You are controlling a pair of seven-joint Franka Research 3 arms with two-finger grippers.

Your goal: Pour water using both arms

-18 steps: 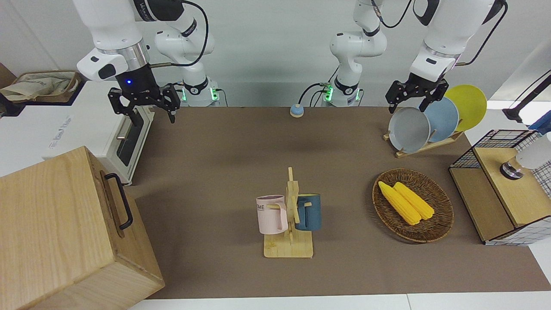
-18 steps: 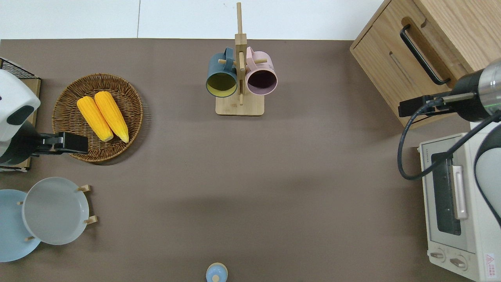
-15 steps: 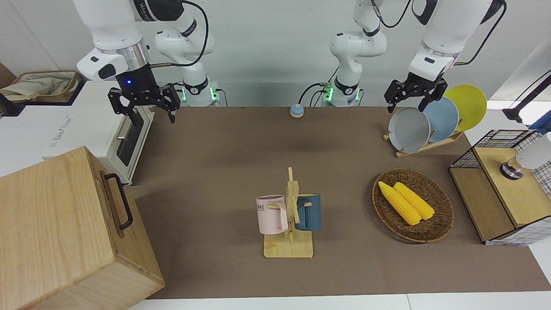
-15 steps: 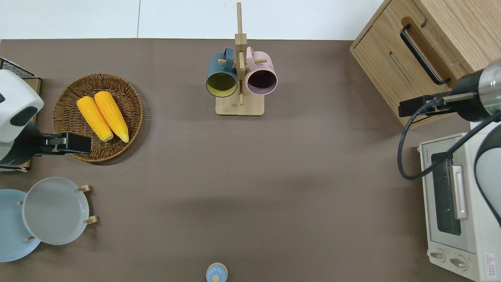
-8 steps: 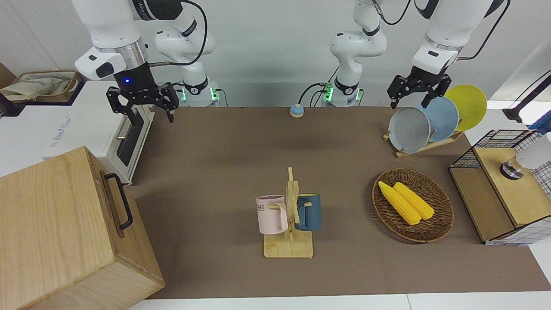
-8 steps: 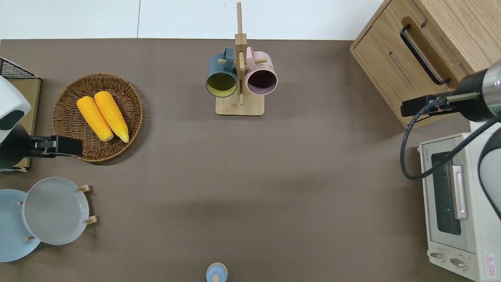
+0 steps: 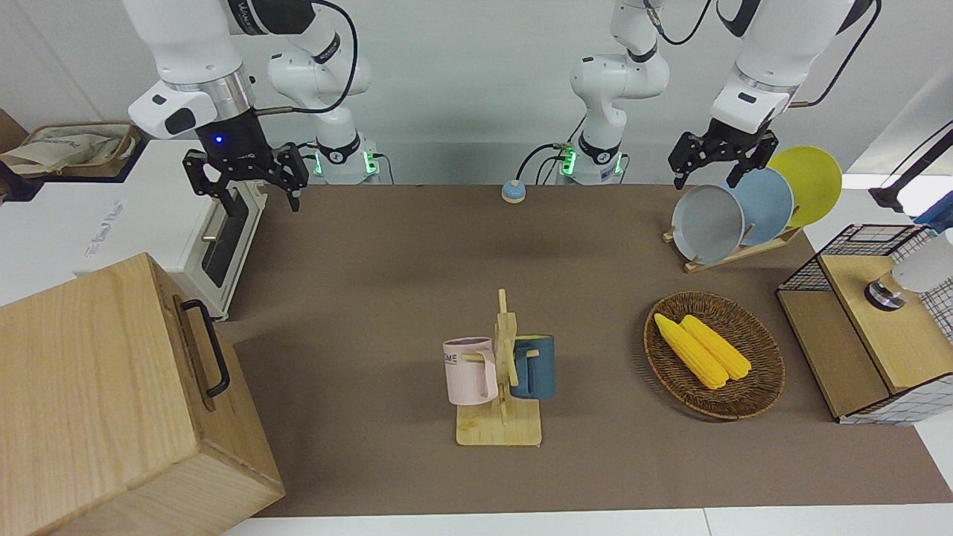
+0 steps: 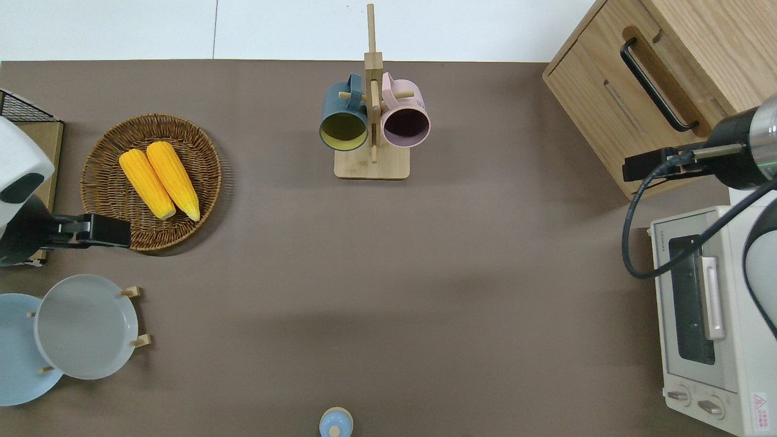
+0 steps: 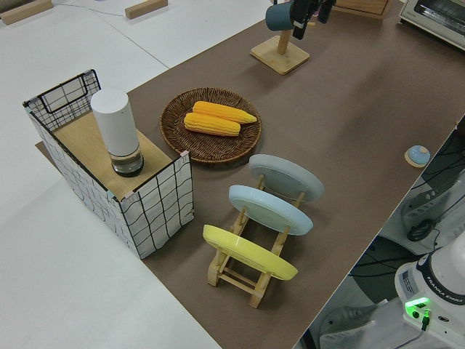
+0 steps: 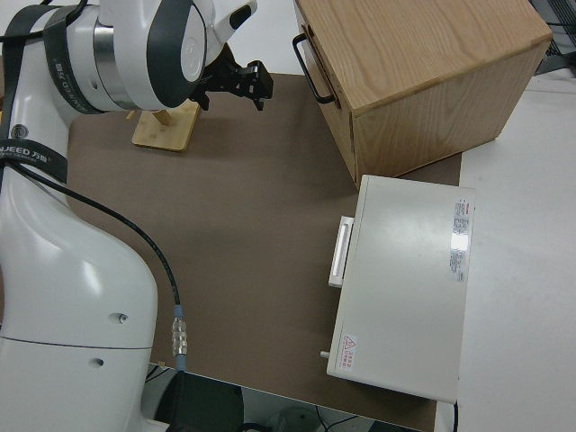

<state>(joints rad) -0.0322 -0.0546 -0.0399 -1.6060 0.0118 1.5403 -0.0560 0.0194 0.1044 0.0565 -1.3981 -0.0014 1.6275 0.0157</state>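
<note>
The right gripper (image 7: 244, 173) hangs in the air with its 2 fingers spread apart and holding nothing, and it is over the edge of the brown mat (image 8: 388, 291) near the toaster oven (image 8: 707, 315) and the wooden box (image 8: 655, 67). The left gripper (image 7: 716, 162) is also up in the air, fingers spread and empty, over the mat edge between the wicker basket (image 8: 109, 176) and the plate rack (image 9: 247, 270). Both grippers point downward. No water can be seen in any view, so I cannot tell where it is or which way it runs. On the mat, farther from the robots, stands 1 wooden mug stand (image 7: 500, 417), upright, with 2 mugs hung on its pegs: a blue mug (image 7: 534, 366) and a pink mug (image 7: 469, 371), openings turned toward the robots. The basket holds 2 corn cobs (image 8: 159, 179) lying side by side, touching. The rack carries 3 plates on edge. A wire crate (image 9: 152, 211) at the left arm's end holds 1 white cylinder (image 9: 116, 131).
</note>
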